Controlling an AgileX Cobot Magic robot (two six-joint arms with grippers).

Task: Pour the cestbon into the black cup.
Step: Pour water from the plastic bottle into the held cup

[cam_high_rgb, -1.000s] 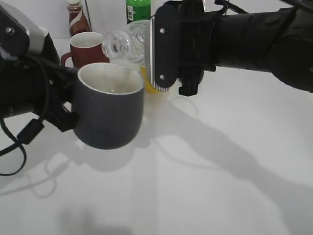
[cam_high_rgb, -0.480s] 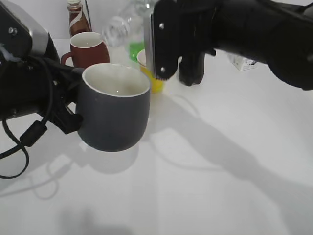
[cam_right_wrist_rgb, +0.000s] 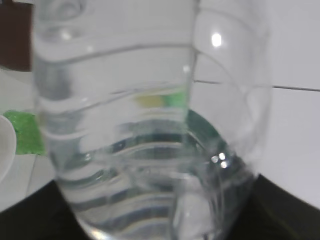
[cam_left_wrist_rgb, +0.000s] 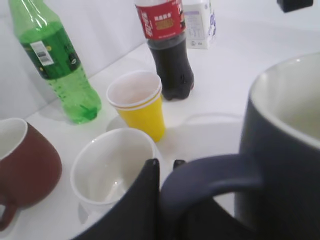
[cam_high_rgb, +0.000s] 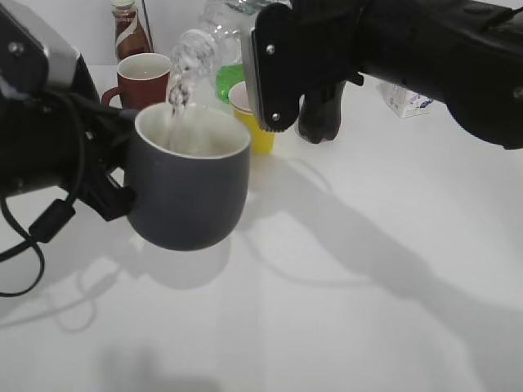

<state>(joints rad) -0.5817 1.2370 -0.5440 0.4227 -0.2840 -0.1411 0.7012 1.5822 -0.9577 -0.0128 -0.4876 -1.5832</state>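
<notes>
While water streams from the tilted clear plastic Cestbon bottle [cam_high_rgb: 200,45], clamped in the right gripper [cam_high_rgb: 282,65], the left gripper [cam_left_wrist_rgb: 162,172], clenched on the handle, should hold the matte charcoal-grey mug [cam_high_rgb: 189,192] level under the mouth.

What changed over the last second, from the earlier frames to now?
The right claw raised and tipped the cestbon further, and water now streams from its mouth into the black cup. The left claw kept hold of the cup's handle; the cup shifted only slightly. The brown-red mug stayed put.
</notes>
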